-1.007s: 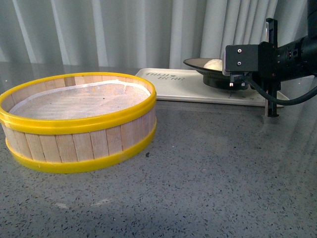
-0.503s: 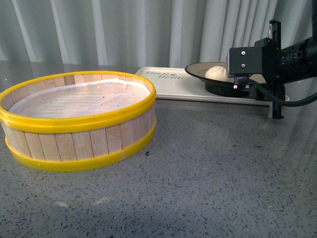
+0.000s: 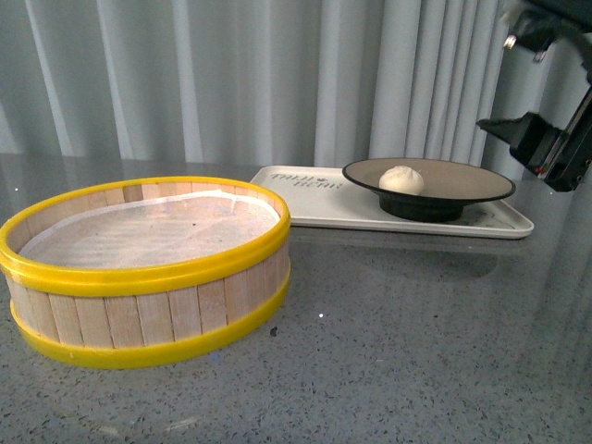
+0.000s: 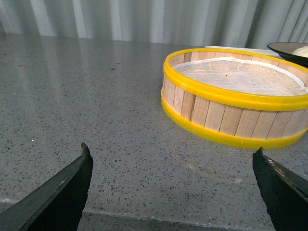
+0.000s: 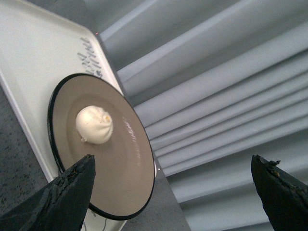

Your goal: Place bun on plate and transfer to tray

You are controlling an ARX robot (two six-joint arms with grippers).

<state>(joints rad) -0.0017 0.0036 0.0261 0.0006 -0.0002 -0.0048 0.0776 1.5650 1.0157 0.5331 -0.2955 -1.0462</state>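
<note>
Bun on plate, plate on tray — looks done
Both grippers gape wide, hold nothing — right gripper up at frame's right edge, clear of the plate

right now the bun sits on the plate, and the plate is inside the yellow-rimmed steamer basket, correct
Not quite. The bun does sit on the plate, but the plate rests on the cream tray, not in the steamer basket, which holds only its liner. The front view shows it.

pale grey pleated curtain behind; speckled grey stone tabletop, glossy, soft reflections.
</note>
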